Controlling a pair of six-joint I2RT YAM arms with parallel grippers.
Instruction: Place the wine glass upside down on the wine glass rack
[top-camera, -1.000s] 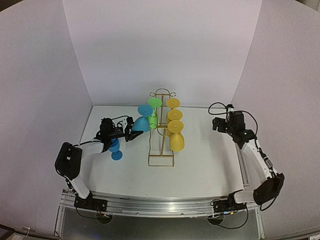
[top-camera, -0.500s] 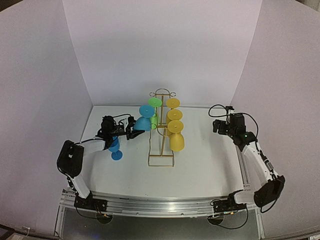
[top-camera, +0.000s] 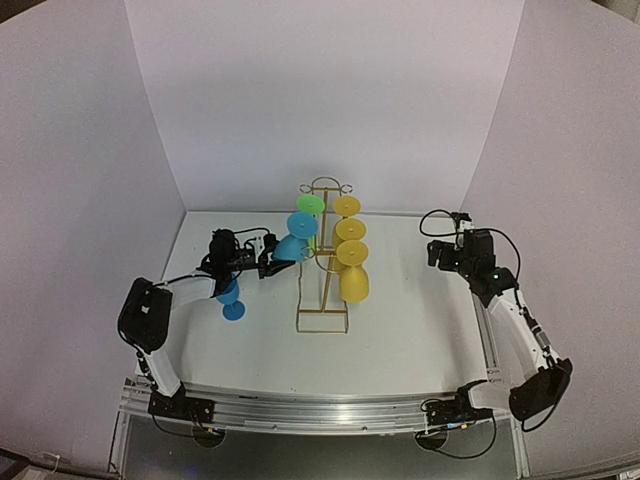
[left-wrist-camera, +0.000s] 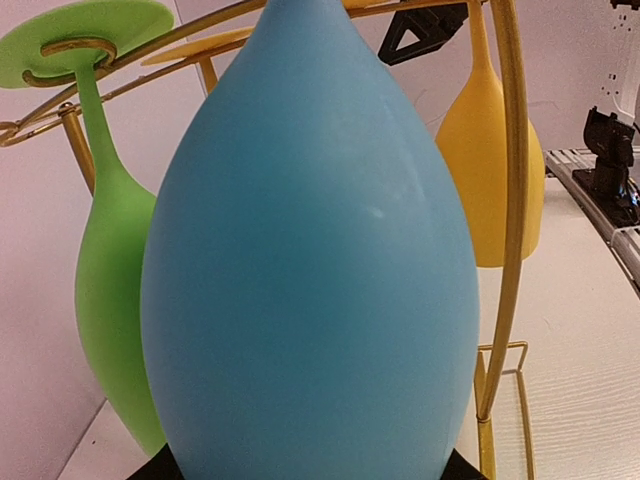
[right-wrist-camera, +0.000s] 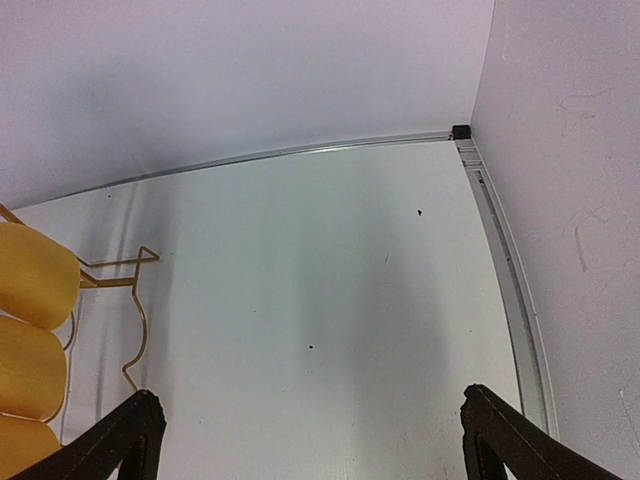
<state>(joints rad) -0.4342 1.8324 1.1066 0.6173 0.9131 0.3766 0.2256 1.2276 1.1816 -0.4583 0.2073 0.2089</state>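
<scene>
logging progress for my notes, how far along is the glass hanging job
Done: a matte green wine glass and three yellow ones hang inverted on the gold wire rack. In hand: the left hand holds a blue glass inverted beside the rack's left side; its foot isn't visibly seated. Left: seat it, release, then perhaps the second blue glass standing on the table.
</scene>
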